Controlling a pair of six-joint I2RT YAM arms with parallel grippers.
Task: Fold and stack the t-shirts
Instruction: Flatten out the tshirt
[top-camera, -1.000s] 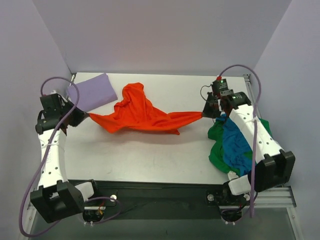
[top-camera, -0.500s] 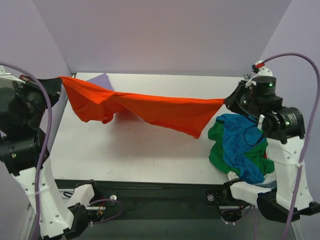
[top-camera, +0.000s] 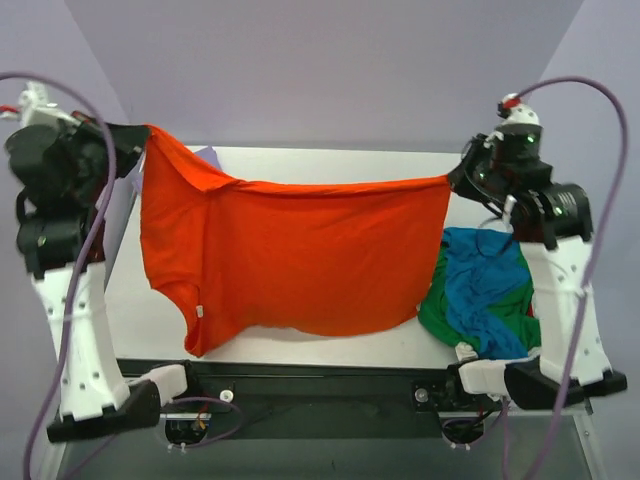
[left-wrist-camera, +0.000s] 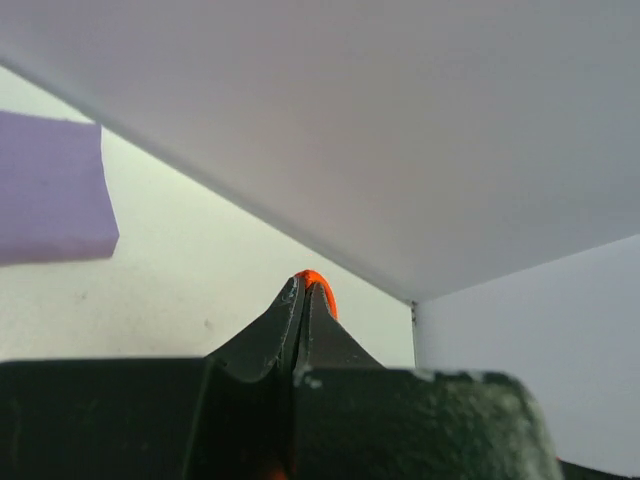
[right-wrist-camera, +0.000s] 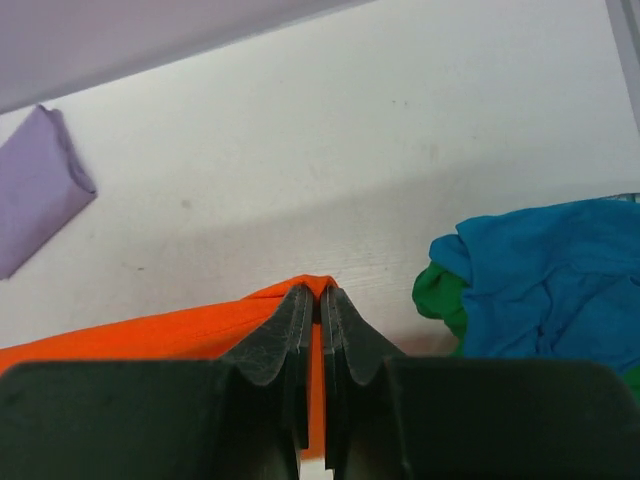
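A: What is hidden from above?
B: The orange-red shirt (top-camera: 300, 260) hangs spread in front of the table (top-camera: 330, 166) and covers most of it. Of the lavender shirt (top-camera: 208, 156) only a small corner and a sliver show behind it.
A: And the pile?
B: The green shirt (top-camera: 437, 312) lies mostly under the blue shirt (top-camera: 485, 285), and the right arm (top-camera: 560, 290) hides the pile's right side.
A: The wrist cameras?
B: At the left gripper (left-wrist-camera: 305, 290) only a tiny orange tip shows; the picture's edge cuts the lavender shirt. At the right gripper (right-wrist-camera: 312, 295) its own body hides the cloth below, and the edge cuts the blue shirt.
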